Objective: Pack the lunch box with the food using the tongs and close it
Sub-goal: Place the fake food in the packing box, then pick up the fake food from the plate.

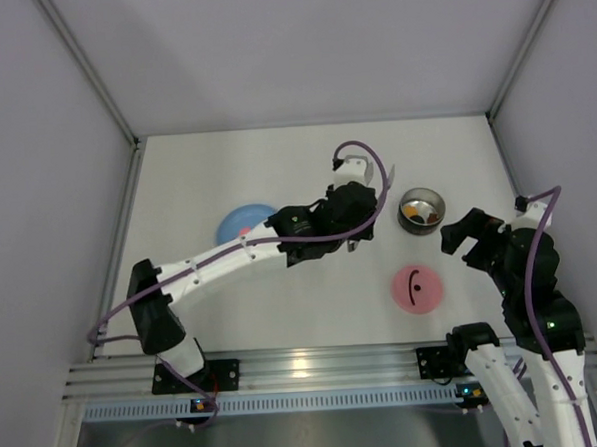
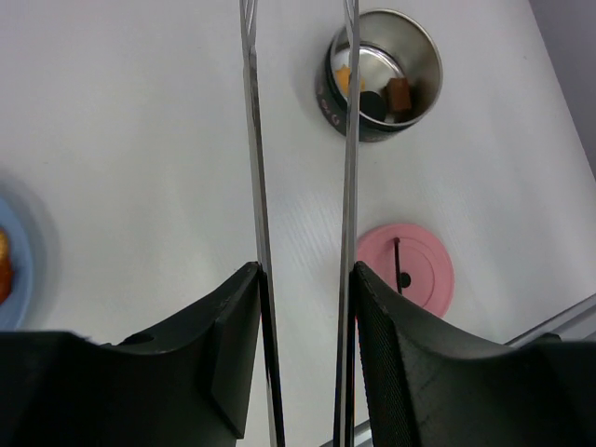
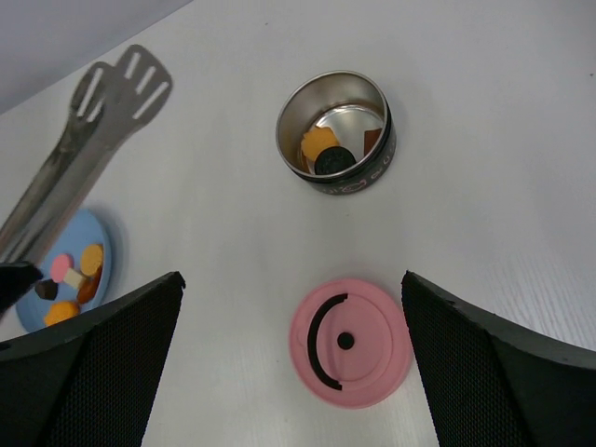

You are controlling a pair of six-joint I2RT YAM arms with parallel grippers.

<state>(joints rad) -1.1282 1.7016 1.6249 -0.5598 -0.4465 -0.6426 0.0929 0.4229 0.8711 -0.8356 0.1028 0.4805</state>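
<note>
While the left gripper (image 2: 305, 279) clamps the tongs (image 2: 253, 168) between its two fingers, closed down onto them, the two slim silver arms run straight ahead of it with a gap between them. Their tips pass out of the top of the left wrist view. Ahead of this gripper and a little to its right stands the lunch box (image 2: 424, 42), upright and uncovered. The right tong arm crosses the box's left rim in that view. Inside the box lie three pieces of food (image 2: 372, 104) on the shiny bottom: one orange, one dark and round, one brown. Just to the right of the gripper's right finger the pink lid (image 2: 424, 279) lies flat on the white table (image 2: 140, 140), apart from the box. Far to the gripper's left, at the edge of the view, is the light-blue plate (image 2: 23, 251), with one orange piece showing on it

The right gripper (image 3: 291, 279) stands wide open and holds nothing. The lid lies just ahead of it, between the lines of its fingers, and the box stands further ahead, near the lid but not touching it. Off to this gripper's left the plate bears more food, pink, orange and dark pieces close together. The slotted ends of the tongs show ahead and to the left of this gripper
</note>
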